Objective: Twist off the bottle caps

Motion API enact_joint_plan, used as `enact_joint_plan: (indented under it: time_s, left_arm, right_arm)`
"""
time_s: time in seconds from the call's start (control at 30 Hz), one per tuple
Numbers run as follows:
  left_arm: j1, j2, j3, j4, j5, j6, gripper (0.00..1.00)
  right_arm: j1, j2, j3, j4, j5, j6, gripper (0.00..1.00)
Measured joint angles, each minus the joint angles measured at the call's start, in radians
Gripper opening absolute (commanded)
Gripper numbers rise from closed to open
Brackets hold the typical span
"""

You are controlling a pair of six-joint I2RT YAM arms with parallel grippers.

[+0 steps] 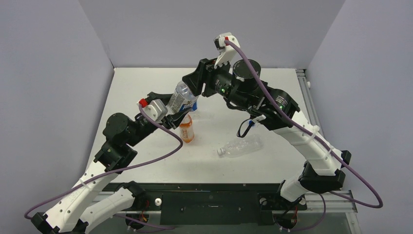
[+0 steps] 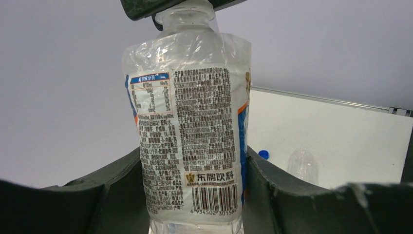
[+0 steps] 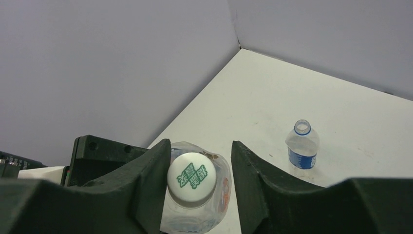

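My left gripper (image 2: 195,200) is shut on the body of a clear bottle (image 2: 190,122) with a blue-white printed label, held tilted above the table (image 1: 146,92). Its white cap (image 3: 191,177), printed with green characters, sits between the jaws of my right gripper (image 3: 200,146). The left finger touches the cap and the right finger stands a little off it, so the gripper is open. From above, the right gripper (image 1: 196,82) is at the top end of the bottle (image 1: 181,97), and the left gripper (image 1: 171,116) is at its lower end.
An orange bottle (image 1: 187,129) stands just under the held one. A plain clear bottle (image 1: 241,146) lies on its side mid-table, with a loose blue cap (image 2: 263,154) near it. A short blue-labelled bottle (image 3: 302,145) stands uncapped. Grey walls close three sides.
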Motion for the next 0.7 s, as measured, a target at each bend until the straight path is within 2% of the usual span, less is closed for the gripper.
enact_joint_plan:
  time_s: [0.03, 0.13, 0.27, 0.4, 0.53, 0.63, 0.7]
  left_arm:
    - [0.000, 0.000, 0.000, 0.000, 0.000, 0.000, 0.00]
    - [-0.002, 0.002, -0.001, -0.001, -0.001, 0.000, 0.00]
    - [-0.002, 0.002, -0.001, 0.000, 0.000, -0.003, 0.00]
    - [-0.005, 0.002, -0.001, 0.005, 0.007, -0.014, 0.00]
    - [-0.007, 0.002, -0.001, 0.018, 0.044, -0.066, 0.00]
    - [-0.006, 0.002, -0.001, 0.018, 0.089, -0.142, 0.00]
    - [-0.003, 0.000, 0.002, 0.020, 0.158, -0.207, 0.00]
  right_arm:
    - [0.000, 0.001, 0.000, -0.002, -0.001, -0.002, 0.35]
    - [0.002, 0.001, 0.004, -0.003, -0.009, 0.001, 0.18]
    - [0.003, -0.001, 0.004, -0.001, -0.003, 0.002, 0.07]
    - [0.005, -0.016, -0.010, 0.005, -0.009, -0.018, 0.00]
    - [-0.013, -0.069, -0.075, 0.055, -0.077, -0.056, 0.00]
    - [-0.087, -0.153, -0.192, 0.175, -0.201, -0.072, 0.00]
    - [-0.181, -0.237, -0.321, 0.328, -0.335, -0.040, 0.00]
